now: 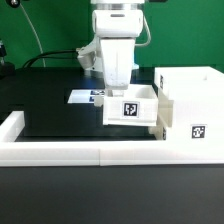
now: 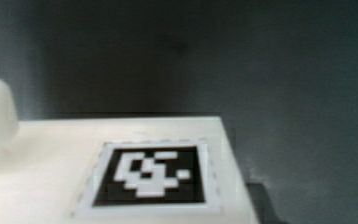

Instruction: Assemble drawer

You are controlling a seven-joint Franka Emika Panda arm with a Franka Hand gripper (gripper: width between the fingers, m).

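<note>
A small open-top white drawer box (image 1: pixel 131 107) with a black-and-white tag on its front sits just at the exterior view's left of the tall white housing (image 1: pixel 192 105), touching its side. My gripper (image 1: pixel 117 88) reaches down into the box's back left part and is closed on its wall. The wrist view shows the box's tagged face (image 2: pixel 153 172) very close; a white fingertip shows at its left edge. A second small box does not show.
The long low white border wall (image 1: pixel 90 152) runs along the front and up the exterior view's left. The marker board (image 1: pixel 84 96) lies flat behind the box. The black table (image 1: pixel 50 105) spreads to the left.
</note>
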